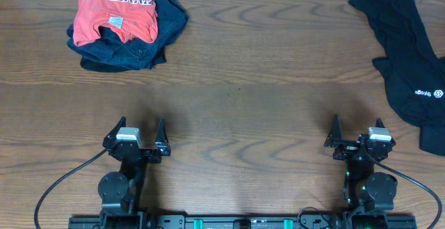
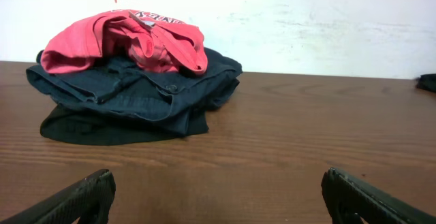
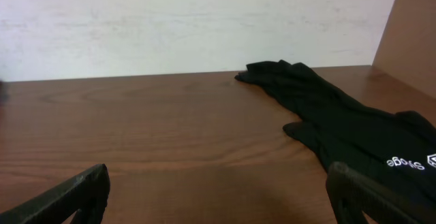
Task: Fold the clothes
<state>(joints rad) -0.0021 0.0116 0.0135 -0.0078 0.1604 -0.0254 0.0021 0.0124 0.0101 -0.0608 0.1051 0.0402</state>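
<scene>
So when I looked at the overhead feed, the black shirt [image 1: 410, 62] was lying crumpled and unfolded at the far right of the frame. It ran from the top edge down past the middle, and part of it spilled off the right side of the picture. Its small white logo print [image 1: 429, 92] faced up near the right edge. I couldn't spot any inner label from any camera.

Both arms sat at the bottom of the overhead frame, well apart from each other. The left gripper [image 1: 142, 124] was lower left with its jaws spread wide and nothing between them. The right gripper [image 1: 357, 126] was lower right, same deal, spread wide and holding nothing. The right one was near the shirt's lower end but not touching it, with bare wooden table [image 1: 236, 83] in between.

The right wrist cam showed the shirt stretching from mid-frame to the lower right corner, flat-ish with a few wrinkles, logo down in the corner. That cam's two dark fingertips [image 3: 75, 193] poked up at the bottom corners, clear of the fabric.

Upper left of the overhead had the other pile: a red shirt with white lettering [image 1: 115, 10] bunched on top of a dark navy garment [image 1: 153, 37]. The left wrist cam saw that same stack upper left against the white wall [image 2: 306, 20], red on top and navy underneath, well away from the left arm's fingers
</scene>
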